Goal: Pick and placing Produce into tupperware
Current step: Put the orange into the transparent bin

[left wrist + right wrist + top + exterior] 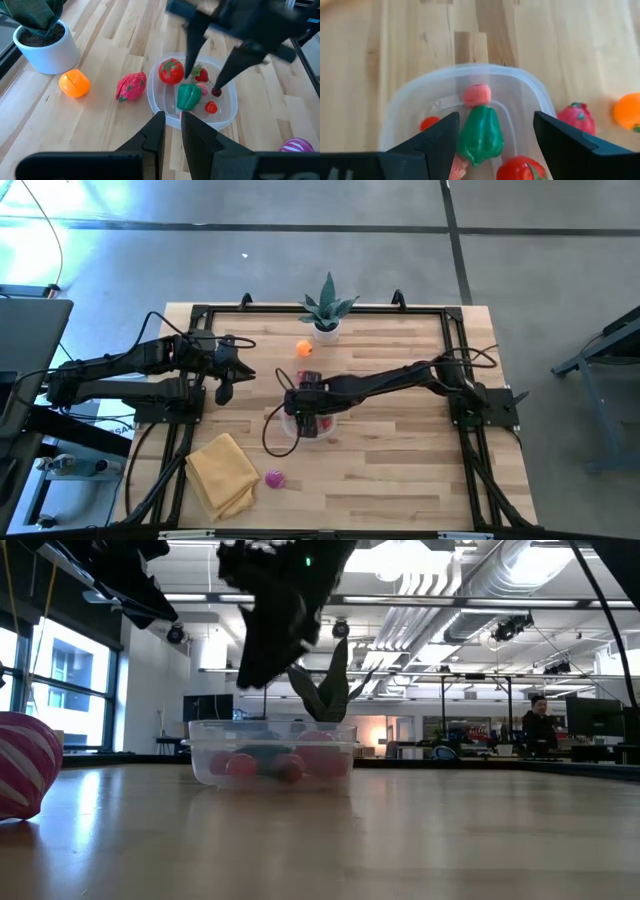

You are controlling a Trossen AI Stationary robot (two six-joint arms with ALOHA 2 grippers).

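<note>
The tupperware (155, 102) is a clear tub resting on its base on the wood. It holds a green pepper (480, 132), a red tomato (171, 71), a strawberry (201, 74) and small pink and red pieces. My right gripper (496, 120) hangs open just above the tub, its fingers (192, 47) pointing down over the produce and holding nothing. A pink dragon fruit (131, 86) and an orange (75, 83) lie on the table beside the tub. A magenta striped ball (275, 479) lies near the front. My left gripper (172, 120) waits shut at the table's left, raised.
A spiky green plant in a white pot (327, 315) stands at the far edge, behind the orange. A folded yellow cloth (222, 472) lies at the near left. A black cable (268, 430) loops beside the tub. Bare wood (400, 460) stretches to the right of the tub.
</note>
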